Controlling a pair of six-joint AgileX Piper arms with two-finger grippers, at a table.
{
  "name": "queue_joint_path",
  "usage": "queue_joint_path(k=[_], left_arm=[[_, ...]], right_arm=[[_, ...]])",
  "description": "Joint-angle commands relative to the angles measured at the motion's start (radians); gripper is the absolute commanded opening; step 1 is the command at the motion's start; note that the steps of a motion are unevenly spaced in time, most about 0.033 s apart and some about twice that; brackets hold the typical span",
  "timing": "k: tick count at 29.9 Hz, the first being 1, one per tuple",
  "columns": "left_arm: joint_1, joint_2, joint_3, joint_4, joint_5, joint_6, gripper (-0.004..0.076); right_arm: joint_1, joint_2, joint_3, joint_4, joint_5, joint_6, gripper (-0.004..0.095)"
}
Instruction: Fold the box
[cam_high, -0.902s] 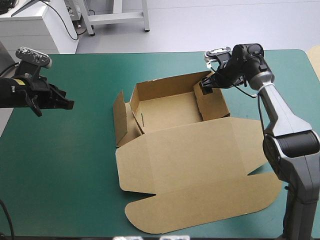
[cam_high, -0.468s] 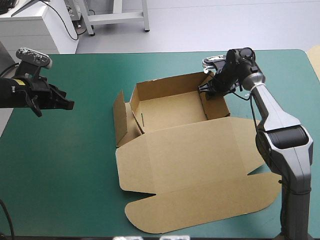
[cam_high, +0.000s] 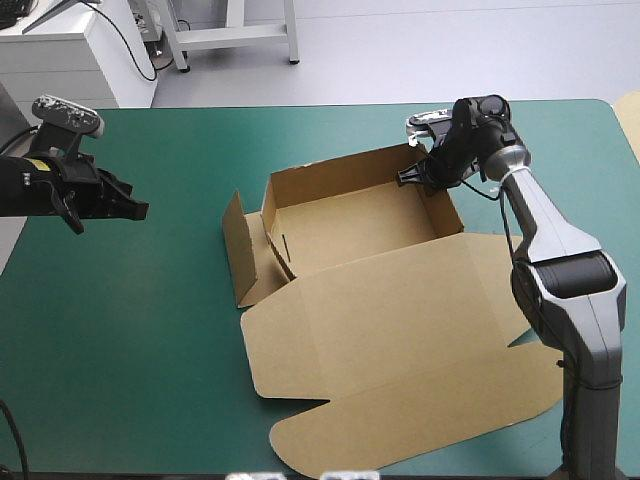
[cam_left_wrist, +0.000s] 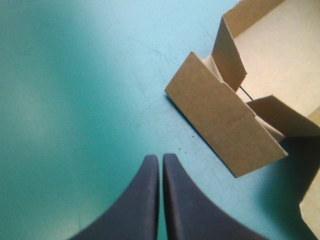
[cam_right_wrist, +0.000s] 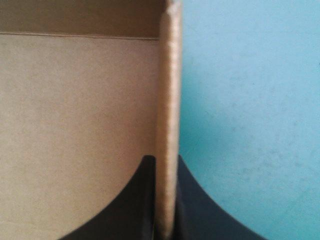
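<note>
Right gripper (cam_high: 413, 178): clamped on the box (cam_high: 350, 225), upper right of centre in the high view. Its black fingers (cam_right_wrist: 135, 200) are all but shut, one inside the tray and one outside, with the right wall (cam_right_wrist: 169, 90) pinched edge-on between them.
Grip spot: top edge of that wall, close by the tray's far right corner.
Left gripper (cam_high: 140, 209): closed on nothing, fingers meeting in one point. It hangs over the teal-green cover (cam_high: 130, 330) at the frame's left edge, tips aimed right toward the box and well apart from it.
Box position: middle of the table, spreading from upper centre down to the lower right of the frame.
Long axis: runs from the tray at upper centre down through the lid to the rounded tuck flap (cam_high: 420, 440) at the bottom edge, leaning a little to the right.
Tray: open, mouth up. Its long sides run left to right, the right end sitting slightly higher in the frame. The far wall (cam_high: 340, 172) and the right wall are up.
Lid (cam_high: 400, 330): flat on the cover, hinged along the tray's near side and pointing toward the bottom of the frame.
Left flap (cam_high: 237, 250): standing, swung outward from the tray's left end, not tucked. A narrow slit shows in the board just inside it.
In the way: from the left wrist camera, that flap (cam_left_wrist: 220, 120) stands ahead of the closed fingertips (cam_left_wrist: 161, 156), between them and the tray's inside, with bare cover between fingertips and flap.
</note>
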Motion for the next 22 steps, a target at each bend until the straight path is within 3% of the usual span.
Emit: queue_joint_path(k=[1, 22], left_arm=[[0.001, -0.028, -0.03, -0.028, -0.019, -0.01, 0.0007], [0.001, -0.009, -0.027, -0.028, -0.015, -0.052, 0.0007]], right_arm=[[-0.001, -0.11, -0.042, -0.018, -0.014, -0.008, -0.0021], [-0.123, -0.627, 0.031, 0.012, 0.009, -0.056, -0.0021]])
